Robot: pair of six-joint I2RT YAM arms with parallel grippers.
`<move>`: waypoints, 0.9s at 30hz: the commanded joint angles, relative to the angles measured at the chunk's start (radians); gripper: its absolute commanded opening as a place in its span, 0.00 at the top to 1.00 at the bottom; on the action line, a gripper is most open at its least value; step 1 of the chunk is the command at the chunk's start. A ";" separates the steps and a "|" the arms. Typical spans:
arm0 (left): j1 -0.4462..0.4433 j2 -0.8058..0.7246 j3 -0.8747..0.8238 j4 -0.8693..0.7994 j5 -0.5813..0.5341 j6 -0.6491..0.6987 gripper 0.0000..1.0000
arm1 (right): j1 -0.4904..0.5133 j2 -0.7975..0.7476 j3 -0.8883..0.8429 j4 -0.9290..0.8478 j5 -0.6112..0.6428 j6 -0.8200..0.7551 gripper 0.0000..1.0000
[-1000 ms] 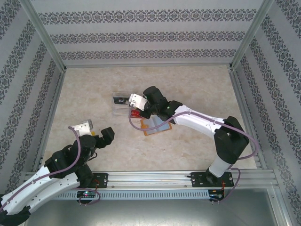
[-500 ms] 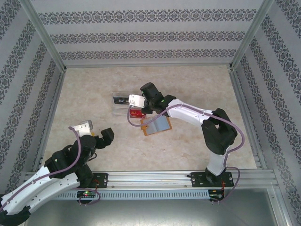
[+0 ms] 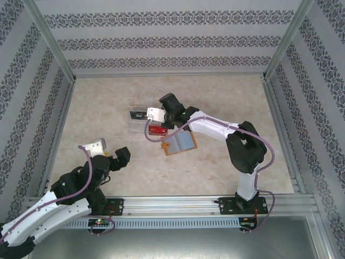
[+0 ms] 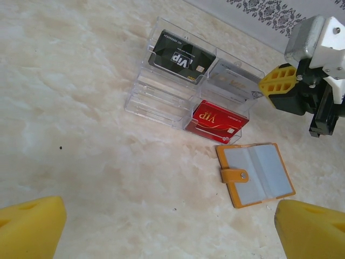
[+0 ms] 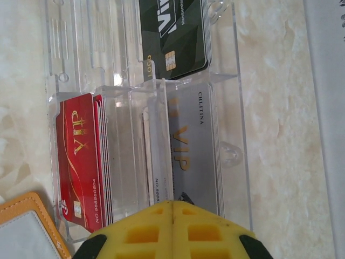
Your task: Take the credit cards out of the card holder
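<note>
The rack (image 4: 153,102) is clear glossy plastic, the card holder (image 4: 256,174) seemingly matt leather, the tabletop (image 4: 81,156) smooth, marble-patterned.

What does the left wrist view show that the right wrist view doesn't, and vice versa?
Left wrist: the whole card holder lying open, the open left gripper, and the right gripper at the clear rack. Right wrist: small print on the red and silver cards up close, the right gripper's jaws shut. Both: the black card, silver card and red card in the rack, plus part of the holder.
</note>
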 commanded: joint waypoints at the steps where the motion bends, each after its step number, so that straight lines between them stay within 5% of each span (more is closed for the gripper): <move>1: 0.013 -0.010 -0.010 -0.037 -0.026 0.007 0.00 | -0.011 0.025 0.038 -0.012 -0.011 0.016 1.00; 9: 0.013 -0.009 -0.013 -0.030 -0.024 0.010 0.00 | -0.015 0.053 0.064 0.007 0.081 0.066 0.84; 11: 0.013 -0.009 -0.013 -0.031 -0.021 0.012 0.00 | -0.016 0.053 0.060 0.015 0.086 0.071 0.70; 27: 0.013 -0.010 -0.010 -0.025 -0.015 0.022 0.00 | -0.015 0.092 0.099 0.052 0.198 0.119 0.71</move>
